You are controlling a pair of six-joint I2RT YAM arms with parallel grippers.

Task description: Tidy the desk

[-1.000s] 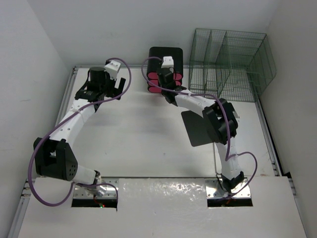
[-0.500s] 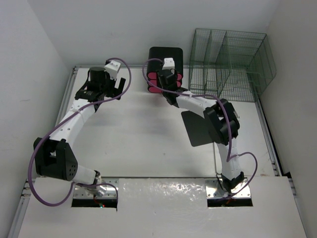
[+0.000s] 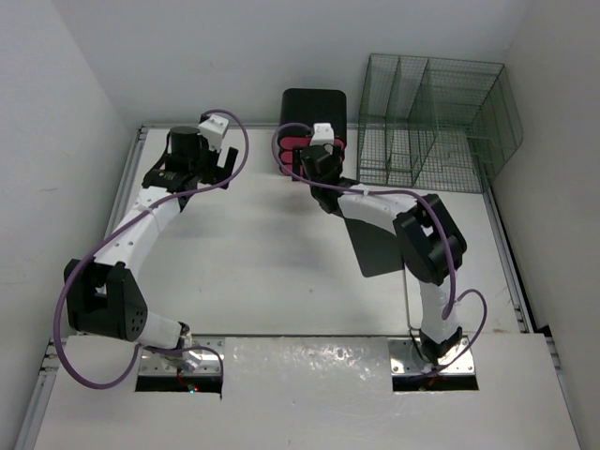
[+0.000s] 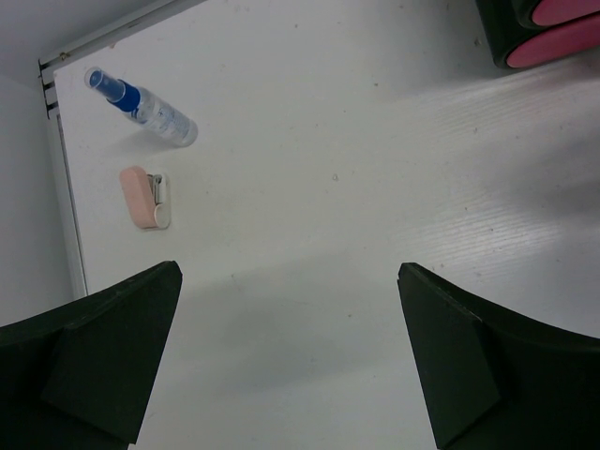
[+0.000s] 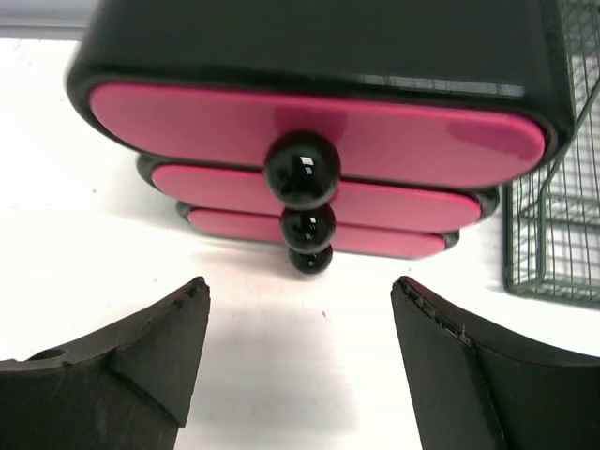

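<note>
The desk [image 3: 262, 272] is a white tabletop with grey rails. At its back stands a black drawer unit [image 3: 315, 111] with three pink drawer fronts [image 5: 309, 131], each with a black ball knob [image 5: 302, 169]. My right gripper [image 5: 300, 347] is open just in front of the knobs, touching nothing, and shows from above as the right gripper [image 3: 309, 155]. My left gripper [image 4: 291, 347] is open and empty above bare desk at the back left, and from above the left gripper [image 3: 223, 167] is left of the drawers.
A clear spray bottle with a blue cap [image 4: 145, 105] and a small pink item [image 4: 145, 197] lie near the back left corner. A green wire basket [image 3: 436, 117] stands right of the drawers. A flat black sheet [image 3: 375, 246] lies under the right arm.
My right gripper has opened wide and its arm has drawn back a little in front of the drawer unit. The left arm has not moved.
</note>
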